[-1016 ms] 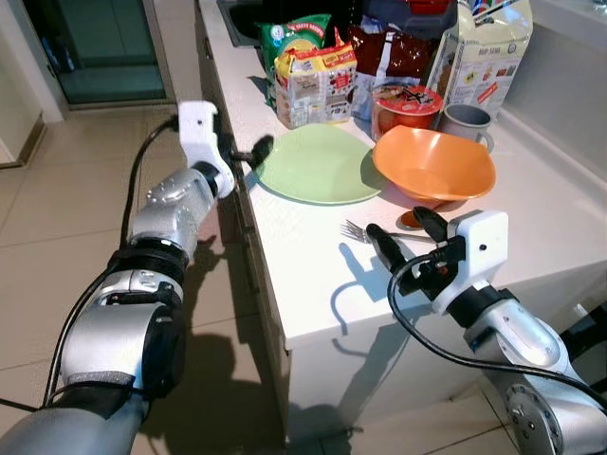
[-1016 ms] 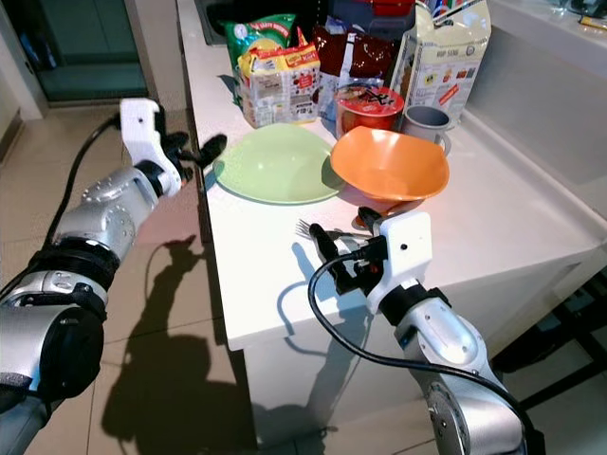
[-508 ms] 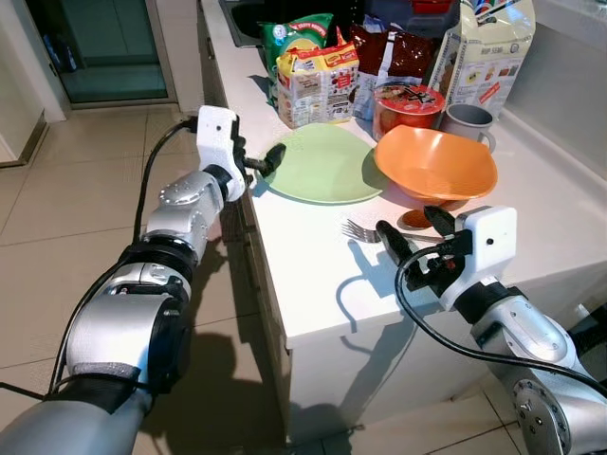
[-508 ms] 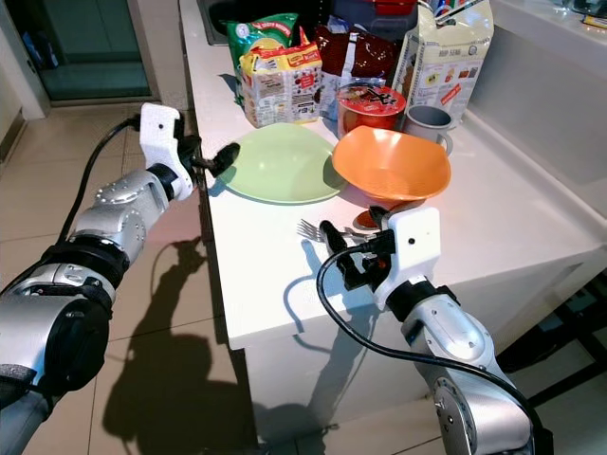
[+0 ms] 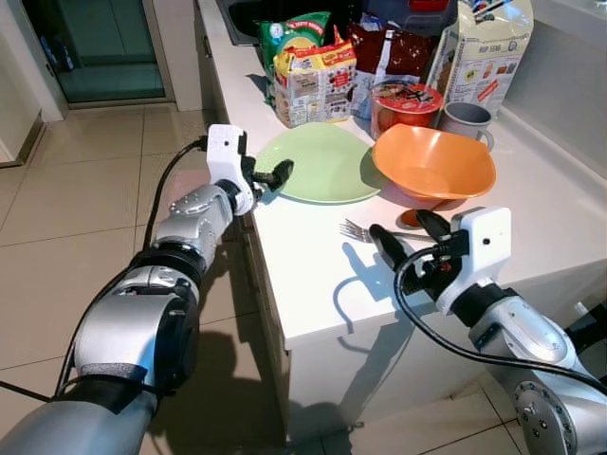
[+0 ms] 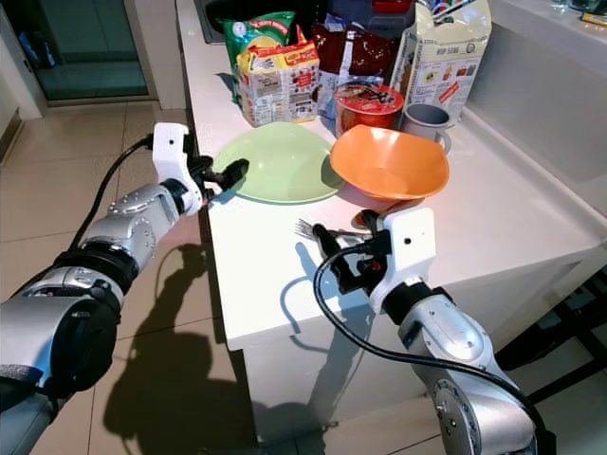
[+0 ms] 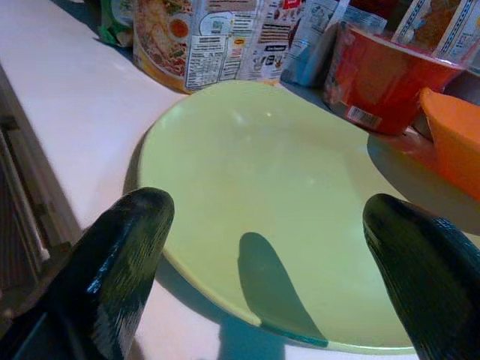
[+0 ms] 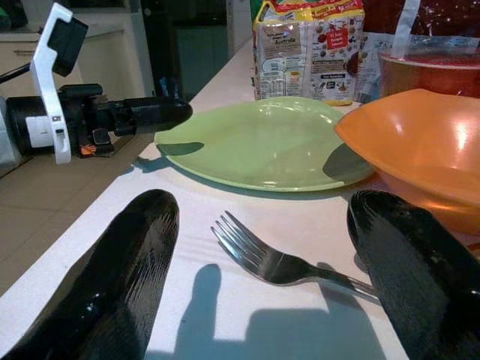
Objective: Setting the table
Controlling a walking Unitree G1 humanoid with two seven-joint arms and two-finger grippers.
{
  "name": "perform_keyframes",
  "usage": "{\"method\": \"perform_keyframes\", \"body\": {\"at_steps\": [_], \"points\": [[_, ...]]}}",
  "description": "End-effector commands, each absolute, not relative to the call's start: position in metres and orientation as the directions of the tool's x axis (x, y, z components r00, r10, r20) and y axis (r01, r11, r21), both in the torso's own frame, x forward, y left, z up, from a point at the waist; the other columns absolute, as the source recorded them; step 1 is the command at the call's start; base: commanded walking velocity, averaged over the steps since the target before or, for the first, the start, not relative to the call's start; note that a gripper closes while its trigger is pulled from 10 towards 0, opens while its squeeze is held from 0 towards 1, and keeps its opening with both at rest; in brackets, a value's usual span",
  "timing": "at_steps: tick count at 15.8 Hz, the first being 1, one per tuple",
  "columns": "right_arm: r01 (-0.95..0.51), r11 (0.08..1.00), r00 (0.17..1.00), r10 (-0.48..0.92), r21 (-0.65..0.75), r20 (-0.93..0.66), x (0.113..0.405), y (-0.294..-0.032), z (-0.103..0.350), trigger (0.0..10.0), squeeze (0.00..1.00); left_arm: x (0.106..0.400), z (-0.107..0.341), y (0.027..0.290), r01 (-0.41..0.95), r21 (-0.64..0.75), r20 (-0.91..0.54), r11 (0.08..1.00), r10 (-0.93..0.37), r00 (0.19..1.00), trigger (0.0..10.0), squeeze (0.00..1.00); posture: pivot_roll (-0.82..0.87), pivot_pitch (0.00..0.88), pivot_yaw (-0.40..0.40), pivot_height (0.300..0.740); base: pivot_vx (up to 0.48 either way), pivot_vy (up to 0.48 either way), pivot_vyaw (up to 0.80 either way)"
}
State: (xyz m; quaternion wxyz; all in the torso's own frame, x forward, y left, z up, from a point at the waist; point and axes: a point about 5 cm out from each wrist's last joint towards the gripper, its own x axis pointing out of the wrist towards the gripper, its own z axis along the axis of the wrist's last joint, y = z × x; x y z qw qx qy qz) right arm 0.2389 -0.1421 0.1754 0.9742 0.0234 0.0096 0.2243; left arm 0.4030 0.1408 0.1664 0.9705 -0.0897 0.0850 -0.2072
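1. While the round pale-green plate lies flat on the white counter at upper centre of the left eye view, the left gripper sits at its near rim, fingers spread wide, holding nothing.
2. The right gripper hovers at centre right, fingers wide apart and empty, with the silver metal fork lying between them on the counter.
3. Handling, as judged: the plate is rigid, smooth and probably light. Its low rim offers the only grip; take it at the edge nearest the counter side.
4. The fork is thin, stiff and slippery. Grip it across the handle, since it lies flush with the surface.
5. The orange bowl sits against the plate's right rim and leaves the fork's handle uncovered.
6. Packets and a red cup crowd the upper frame; open counter lies toward the lower centre.
7. The counter edge runs directly beside the left gripper.
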Motion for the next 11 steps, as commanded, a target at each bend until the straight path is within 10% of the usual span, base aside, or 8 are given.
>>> {"method": "perform_keyframes", "body": {"at_steps": [1, 9, 10, 11], "points": [[-0.45, 0.892, 0.893, 0.451, 0.044, -0.001, 0.237, -0.14, 0.18, 10.0, 0.0, 0.404, 0.167, 0.132, 0.408, -0.226, -0.146, 0.884, -0.445, 0.884, 10.0, 0.0, -0.14, 0.02, -0.01, 0.74, 0.0, 0.0, 0.0], [-0.461, 0.886, 0.887, 0.462, 0.048, -0.008, 0.236, -0.138, 0.181, 10.0, 0.0, 0.401, 0.161, 0.119, 0.441, -0.304, -0.158, 0.845, -0.501, 0.851, 10.0, 0.0, -0.14, 0.023, -0.011, 0.74, 0.0, 0.0, 0.0], [-0.462, 0.886, 0.887, 0.462, 0.048, -0.007, 0.236, -0.137, 0.181, 10.0, 0.0, 0.401, 0.162, 0.117, 0.445, -0.321, -0.147, 0.836, -0.508, 0.848, 8.6, 0.0, -0.14, 0.023, -0.011, 0.74, 0.0, 0.0, 0.0], [-0.463, 0.885, 0.886, 0.464, 0.048, -0.006, 0.236, -0.137, 0.182, 10.0, 0.0, 0.401, 0.165, 0.116, 0.456, -0.332, -0.13, 0.826, -0.519, 0.845, 4.8, 0.0, -0.14, 0.019, -0.011, 0.74, 0.0, 0.0, 0.0]]}}
